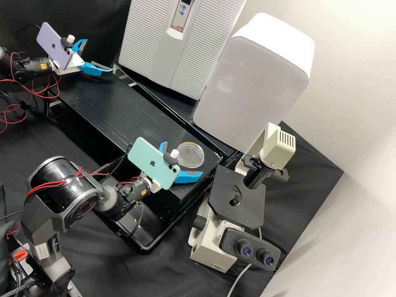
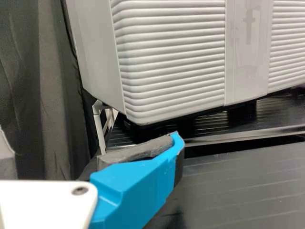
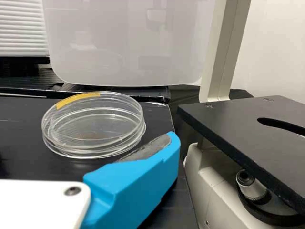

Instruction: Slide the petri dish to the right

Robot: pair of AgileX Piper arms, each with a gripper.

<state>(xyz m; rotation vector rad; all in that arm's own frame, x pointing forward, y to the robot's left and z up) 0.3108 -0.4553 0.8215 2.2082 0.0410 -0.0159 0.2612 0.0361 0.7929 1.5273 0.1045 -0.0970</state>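
the petri dish [image 1: 190, 154] lies at the right end of the black shelf [image 1: 107, 107], just beside the right gripper [image 1: 181, 161], whose fingers are apart, while the left gripper [image 1: 99, 55], fingers also apart, hangs over the shelf's far left end.

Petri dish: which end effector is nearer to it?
Right. The right end effector sits beside the petri dish at one end of the platform; the left end effector is far off at the other end.

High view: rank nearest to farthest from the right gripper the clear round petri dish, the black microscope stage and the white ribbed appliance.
1. Clear round petri dish, right beside it on the black platform.
2. Flat black microscope stage, past the platform's right end.
3. White ribbed appliance, at the back of the bench.
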